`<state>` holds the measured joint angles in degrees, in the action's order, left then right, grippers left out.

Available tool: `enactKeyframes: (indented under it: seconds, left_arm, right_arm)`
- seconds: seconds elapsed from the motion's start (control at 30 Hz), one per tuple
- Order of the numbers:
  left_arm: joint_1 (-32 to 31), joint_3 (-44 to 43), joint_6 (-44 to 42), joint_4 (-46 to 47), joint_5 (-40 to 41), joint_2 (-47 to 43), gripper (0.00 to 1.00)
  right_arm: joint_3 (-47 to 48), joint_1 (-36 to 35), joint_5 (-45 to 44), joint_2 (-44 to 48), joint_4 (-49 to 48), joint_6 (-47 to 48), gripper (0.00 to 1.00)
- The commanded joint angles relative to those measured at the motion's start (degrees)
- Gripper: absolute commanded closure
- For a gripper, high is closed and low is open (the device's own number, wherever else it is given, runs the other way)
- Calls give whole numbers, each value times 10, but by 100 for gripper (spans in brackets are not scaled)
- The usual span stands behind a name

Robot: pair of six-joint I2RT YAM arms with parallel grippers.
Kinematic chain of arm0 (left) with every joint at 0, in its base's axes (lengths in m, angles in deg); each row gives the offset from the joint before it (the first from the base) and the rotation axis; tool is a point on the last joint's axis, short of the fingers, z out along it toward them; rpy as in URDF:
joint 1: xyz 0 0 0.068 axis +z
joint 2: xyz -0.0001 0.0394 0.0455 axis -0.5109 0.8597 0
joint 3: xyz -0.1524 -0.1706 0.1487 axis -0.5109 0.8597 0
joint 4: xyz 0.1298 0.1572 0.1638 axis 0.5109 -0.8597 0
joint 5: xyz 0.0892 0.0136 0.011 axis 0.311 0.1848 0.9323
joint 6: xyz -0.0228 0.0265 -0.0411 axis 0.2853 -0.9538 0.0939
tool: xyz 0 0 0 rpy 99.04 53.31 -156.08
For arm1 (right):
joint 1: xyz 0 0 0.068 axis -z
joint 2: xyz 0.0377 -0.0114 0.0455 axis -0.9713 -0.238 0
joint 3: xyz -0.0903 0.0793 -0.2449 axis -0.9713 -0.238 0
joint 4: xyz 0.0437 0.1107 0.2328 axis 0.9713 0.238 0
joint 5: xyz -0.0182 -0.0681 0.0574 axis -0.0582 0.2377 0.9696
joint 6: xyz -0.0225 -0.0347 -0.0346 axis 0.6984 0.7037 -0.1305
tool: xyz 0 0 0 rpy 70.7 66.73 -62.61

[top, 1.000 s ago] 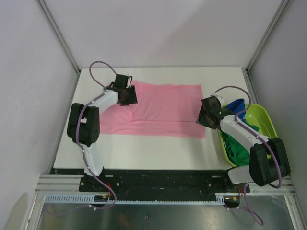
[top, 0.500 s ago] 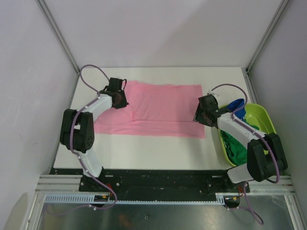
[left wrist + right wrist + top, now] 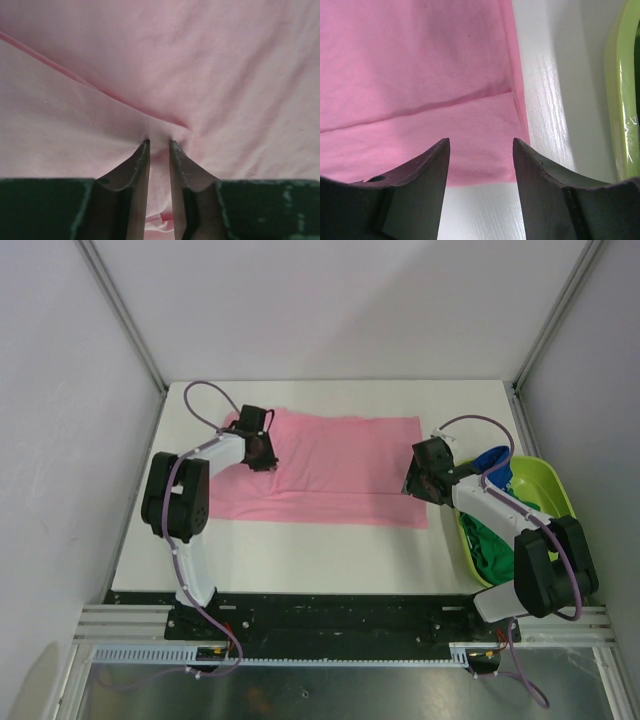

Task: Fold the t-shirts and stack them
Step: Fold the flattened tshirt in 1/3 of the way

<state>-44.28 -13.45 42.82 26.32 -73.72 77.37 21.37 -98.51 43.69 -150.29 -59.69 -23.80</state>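
- Nearest, lower right of the top view: lime-green tub [image 3: 560,495] holds a dark green t-shirt [image 3: 495,550] and a royal blue t-shirt [image 3: 492,462], both bunched and unfolded.
- White table [image 3: 300,550] is bare below the spread shirt.
- Right gripper [image 3: 481,145]: released, jaws wide with nothing between them, hovering over the lower right corner of the pink t-shirt [image 3: 340,465], just beside the tub.
- Pink t-shirt lies flat mid-table. Its long axis runs left to right across the frame. The straight stitched hem points right, toward the tub. Neck end presumably left; collar not visible.
- A crease line runs along the length near the lower edge, as if a strip is already turned in.
- Left gripper [image 3: 158,145], upper left of the shirt: opening, still at a narrow gap, just over the pink cloth with nothing pinched between the fingertips [image 3: 142,152], creases fanning out from the tips.
- Step in hand, by my reading: taking hold of both ends for a fold.
- To do it well:
  - check how many layers the left jaws take
  - have the right jaws close on the hem corner
  - lift both ends level and keep the cloth taut along its length so it folds square
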Motion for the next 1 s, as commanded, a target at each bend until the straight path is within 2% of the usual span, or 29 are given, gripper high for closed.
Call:
enactKeyframes:
  seconds: [0.0, 0.17, 0.3, 0.53, 0.7, 0.97]
  left_arm:
    - [-6, -22, -9, 12, -26, -13, 73]
    - [6, -34, -24, 20, -25, -66, 71]
    - [20, -78, -29, 35, 10, -61, 70]
    - [41, -229, -53, 40, 80, 55, 65]
    - [63, -345, -64, 40, 87, 148, 56]
    - [78, -507, -123, 39, 93, 279, 50]
  right_arm:
    - [23, 0, -4, -2, -10, 3, 42]
    - [35, 5, -8, -8, -26, 9, 42]
    - [41, 14, 1, -17, -75, 18, 42]
    - [63, 36, 19, -58, -152, 33, 43]
    - [83, 51, 37, -87, -188, 53, 43]
    - [107, 77, 74, -129, -225, 61, 43]
